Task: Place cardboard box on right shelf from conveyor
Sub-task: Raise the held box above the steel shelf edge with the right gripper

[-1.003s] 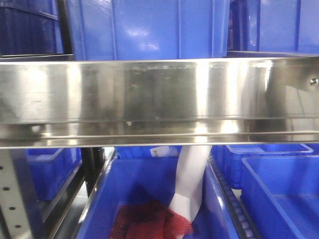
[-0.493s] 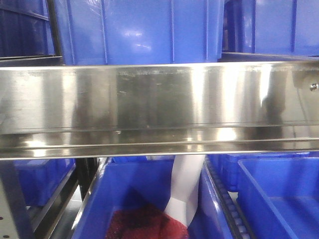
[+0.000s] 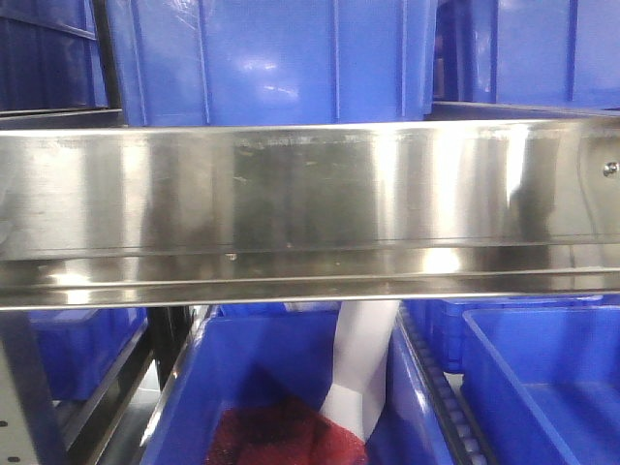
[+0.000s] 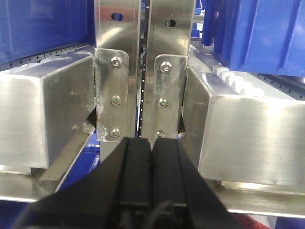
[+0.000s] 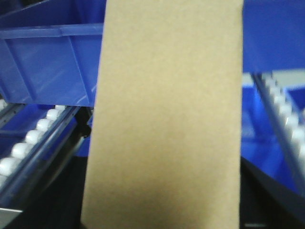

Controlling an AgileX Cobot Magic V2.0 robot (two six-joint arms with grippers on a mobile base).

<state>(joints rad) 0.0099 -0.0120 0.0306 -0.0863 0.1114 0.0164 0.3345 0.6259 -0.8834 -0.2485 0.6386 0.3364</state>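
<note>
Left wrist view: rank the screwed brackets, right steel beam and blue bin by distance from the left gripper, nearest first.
From the left gripper:
1. screwed brackets: centre, just past the fingertips.
2. right steel beam: off to the right.
3. blue bin: upper right, farthest back.

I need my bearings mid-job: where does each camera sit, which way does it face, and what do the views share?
Front-facing: looks level at the right shelf, whose steel lip spans the frame, with blue bins above and below. No robot body shows.
Left wrist: sits behind the left gripper, which is shut on nothing, and faces steel uprights.
Right wrist: faces the cardboard box close up, which hides the fingers.
Shared: both wrist views show blue bins and white rollers.
</note>
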